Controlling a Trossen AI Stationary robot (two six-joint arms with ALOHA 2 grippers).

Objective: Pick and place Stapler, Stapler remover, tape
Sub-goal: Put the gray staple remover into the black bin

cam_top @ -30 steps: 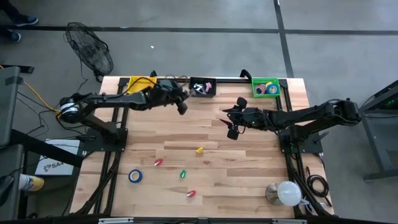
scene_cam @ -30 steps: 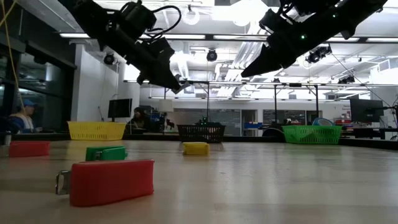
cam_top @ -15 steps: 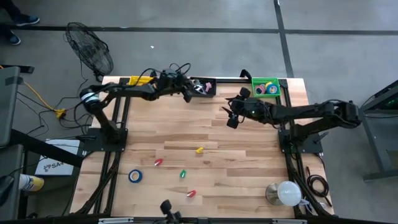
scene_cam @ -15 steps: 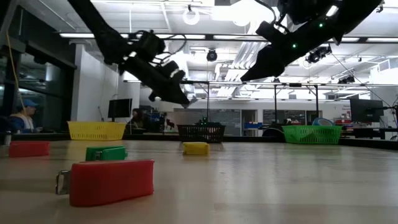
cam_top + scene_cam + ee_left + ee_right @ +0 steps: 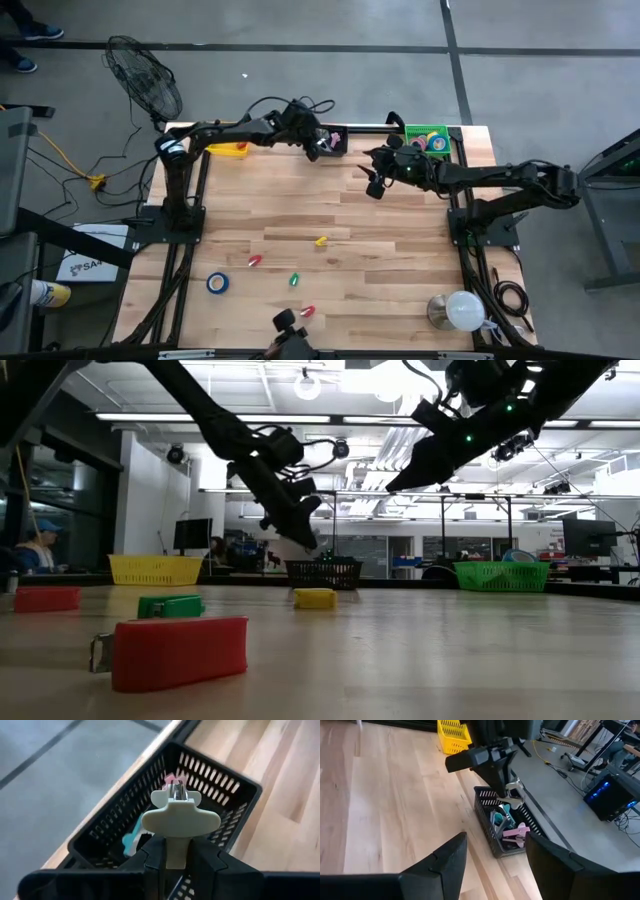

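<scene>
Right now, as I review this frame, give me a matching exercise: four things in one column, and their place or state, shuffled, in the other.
Things
1. left gripper
2. right gripper
3. blue tape roll
4. green basket

Places or states
A. lying alone on the table's near left part
B. open, empty, in the air over the table
C. at the table's far right edge, tape rolls inside
D. shut on a cream staple remover above the black basket

Pairs: 1-D, 2-B, 3-A, 4-C
</scene>
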